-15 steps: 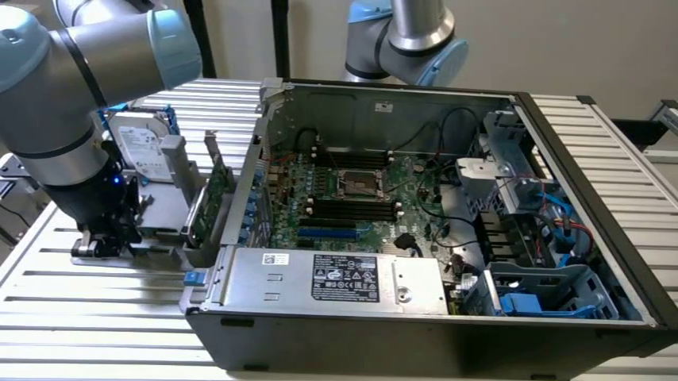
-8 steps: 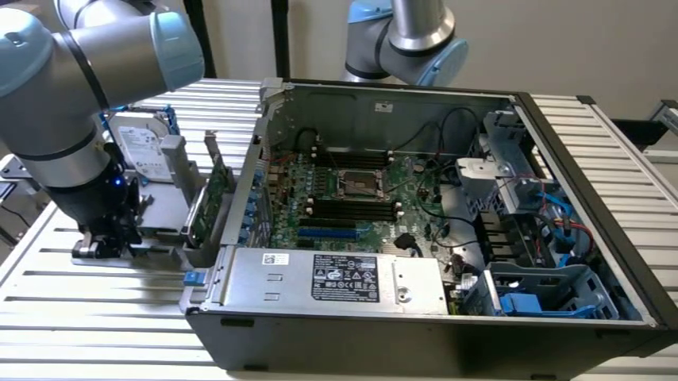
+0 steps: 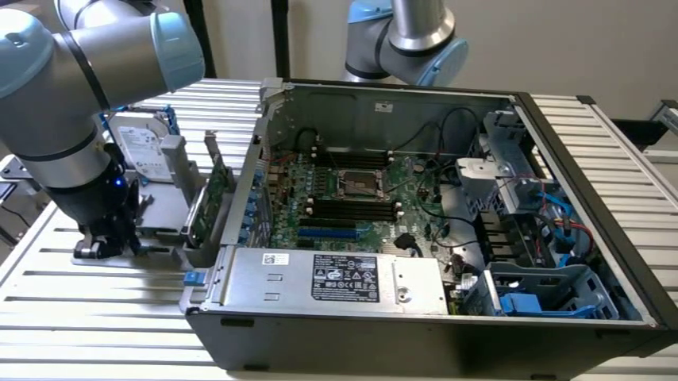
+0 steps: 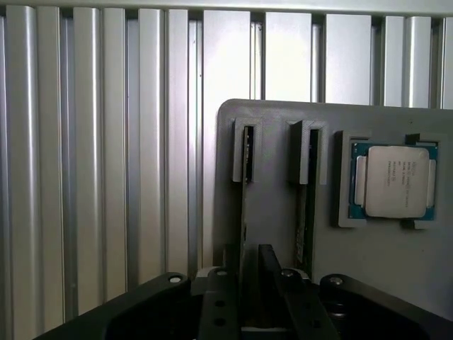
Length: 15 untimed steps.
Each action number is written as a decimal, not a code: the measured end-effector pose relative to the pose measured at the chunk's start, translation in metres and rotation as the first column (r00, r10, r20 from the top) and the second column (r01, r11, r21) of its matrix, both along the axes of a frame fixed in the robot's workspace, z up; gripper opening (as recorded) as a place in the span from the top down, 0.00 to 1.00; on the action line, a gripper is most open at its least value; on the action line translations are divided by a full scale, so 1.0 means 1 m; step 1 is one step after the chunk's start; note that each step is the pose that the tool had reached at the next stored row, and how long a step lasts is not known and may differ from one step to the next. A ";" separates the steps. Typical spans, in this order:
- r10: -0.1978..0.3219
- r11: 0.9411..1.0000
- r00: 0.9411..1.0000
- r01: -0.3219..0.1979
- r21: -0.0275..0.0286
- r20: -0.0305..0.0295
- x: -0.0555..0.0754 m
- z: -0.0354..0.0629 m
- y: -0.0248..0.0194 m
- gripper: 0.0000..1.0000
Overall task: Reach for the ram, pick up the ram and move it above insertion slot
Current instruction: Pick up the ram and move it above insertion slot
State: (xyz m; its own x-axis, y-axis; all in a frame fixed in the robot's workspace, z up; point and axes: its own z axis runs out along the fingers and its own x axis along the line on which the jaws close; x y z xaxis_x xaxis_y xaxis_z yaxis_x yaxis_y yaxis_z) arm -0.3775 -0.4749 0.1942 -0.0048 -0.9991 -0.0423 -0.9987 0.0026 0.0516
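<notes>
The ram (image 4: pixel 245 166) stands on its thin edge in one slot of a grey holder (image 4: pixel 276 212). A second stick (image 4: pixel 304 191) stands in the neighbouring slot. My gripper (image 4: pixel 258 273) is down over the near end of the first ram, its dark fingers (image 4: pixel 249 265) still a little apart at the stick's edge. In the exterior view the gripper (image 3: pixel 106 242) hangs low over the holder (image 3: pixel 159 222), on the table to the exterior view's left of the open computer case (image 3: pixel 424 317). The black memory slots (image 3: pixel 350 210) lie on the motherboard inside the case.
A processor chip (image 4: pixel 393 180) sits in a pocket of the holder beside the sticks. A wider green card with a metal bracket (image 3: pixel 217 194) and a hard drive (image 3: pixel 143 151) stand between gripper and case. A second arm (image 3: pixel 408 36) stands behind the case. The table is ribbed aluminium (image 3: pixel 95 317).
</notes>
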 end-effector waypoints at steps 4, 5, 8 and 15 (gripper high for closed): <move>0.000 1.000 1.000 0.000 0.000 0.000 0.000 0.0000 0.0000 0.86; 0.000 1.000 1.000 0.000 0.000 0.000 0.000 0.0000 0.0000 0.86; 0.000 1.000 1.000 0.000 0.000 0.000 0.000 0.0000 0.0000 0.86; 0.000 1.000 1.000 0.000 0.000 0.000 0.000 -0.0001 0.0000 0.86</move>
State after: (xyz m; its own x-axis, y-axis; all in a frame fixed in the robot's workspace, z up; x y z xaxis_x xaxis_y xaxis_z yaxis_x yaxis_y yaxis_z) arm -0.3775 -0.4748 0.1941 -0.0049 -0.9991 -0.0424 -0.9987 0.0027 0.0515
